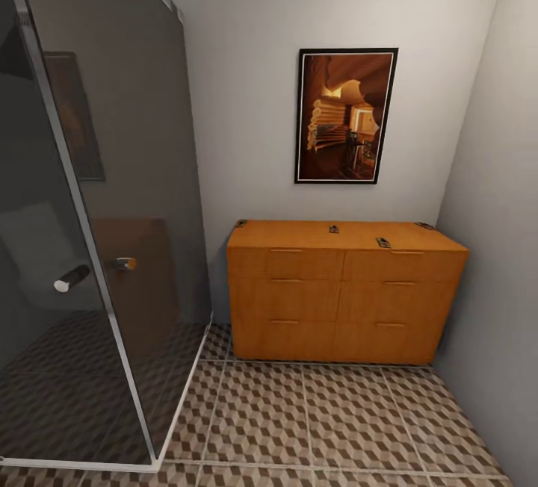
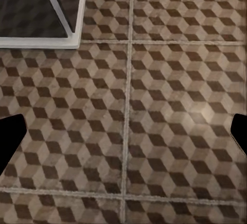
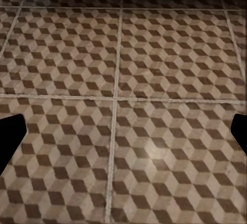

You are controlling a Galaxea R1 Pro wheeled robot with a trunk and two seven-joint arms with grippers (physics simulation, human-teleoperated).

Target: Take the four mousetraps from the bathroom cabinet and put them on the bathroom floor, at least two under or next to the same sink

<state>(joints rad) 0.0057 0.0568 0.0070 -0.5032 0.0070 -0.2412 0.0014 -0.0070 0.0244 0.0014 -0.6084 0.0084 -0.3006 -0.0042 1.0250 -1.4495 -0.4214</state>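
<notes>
Atop the cabinet sit four mousetraps, spread along its flat top, none on the floor yet. Both grippers hang spread wide, empty. Risk: those flat little boards could skid off from a clumsy pinch.

Bathroom floor of cube-patterned tiles with pale grout; the cabinet stands directly on it against the back wall; four mousetraps lie on the cabinet's flat top, at and; a glass shower enclosure meets the floor beside the cabinet.
</notes>
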